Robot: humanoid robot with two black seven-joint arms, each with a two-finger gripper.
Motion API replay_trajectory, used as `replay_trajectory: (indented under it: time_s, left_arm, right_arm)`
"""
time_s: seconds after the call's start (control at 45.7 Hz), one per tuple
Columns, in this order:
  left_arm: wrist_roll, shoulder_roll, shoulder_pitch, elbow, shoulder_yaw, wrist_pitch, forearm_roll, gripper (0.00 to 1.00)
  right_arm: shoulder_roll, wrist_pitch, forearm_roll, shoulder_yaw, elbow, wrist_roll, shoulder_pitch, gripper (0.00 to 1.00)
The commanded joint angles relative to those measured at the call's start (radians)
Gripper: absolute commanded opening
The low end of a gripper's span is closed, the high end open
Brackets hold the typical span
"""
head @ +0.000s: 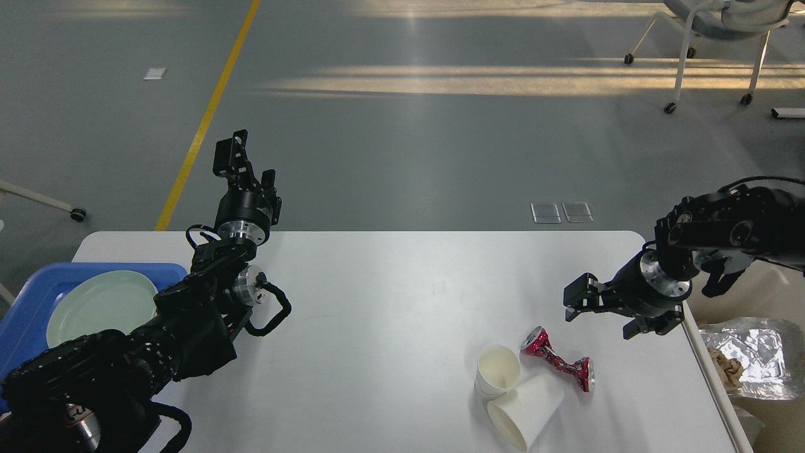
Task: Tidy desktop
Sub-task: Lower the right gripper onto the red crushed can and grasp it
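I am hovering my right pincer point(575, 305), jaws apart and empty, over the tabletop point(390, 302), near the crushed red can point(558, 358) and two paper cups point(512, 393) lying there uncleared. My left pincer point(242, 157) is hanging open, also empty.

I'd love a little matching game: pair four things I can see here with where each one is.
Things:
1. crushed red can
2. pale green plate
3. paper cups
4. left gripper

Places:
A. in the blue tray
B. raised beyond the desktop's far edge
C. below the right gripper
D. near the front edge, left of the can

Pairs: 1-C, 2-A, 3-D, 4-B
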Motion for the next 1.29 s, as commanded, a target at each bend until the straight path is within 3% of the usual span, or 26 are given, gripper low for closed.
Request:
replay_trajectory:
  time_s: [0.0, 0.46, 0.679, 0.788, 1.051, 1.27]
  left_arm:
    - [0.0, 0.0, -0.001, 0.0, 0.0, 0.0, 0.0, 0.98]
    - [0.0, -0.001, -0.001, 0.0, 0.0, 0.0, 0.0, 0.98]
    - [0.0, 0.0, -0.001, 0.0, 0.0, 0.0, 0.0, 0.98]
    - [0.0, 0.0, -0.001, 0.0, 0.0, 0.0, 0.0, 0.98]
    - [0.0, 0.0, -0.001, 0.0, 0.0, 0.0, 0.0, 0.98]
    - [0.0, 0.0, -0.001, 0.0, 0.0, 0.0, 0.0, 0.98]
  right_arm:
    - [0.042, -0.07, 0.0, -0.003, -0.007, 0.0, -0.082, 1.0]
    - [0.079, -0.176, -0.058, 0.0, -0.071, 0.001, -0.185, 0.96]
    - [0.079, -0.176, -0.058, 0.002, -0.068, 0.003, -0.195, 0.7]
    - [0.079, -0.176, -0.058, 0.003, -0.068, 0.006, -0.198, 0.5]
    - [0.08, -0.176, -0.057, 0.003, -0.067, 0.008, -0.208, 0.4]
    - [0.08, -0.176, -0.055, 0.005, -0.067, 0.008, -0.214, 0.22]
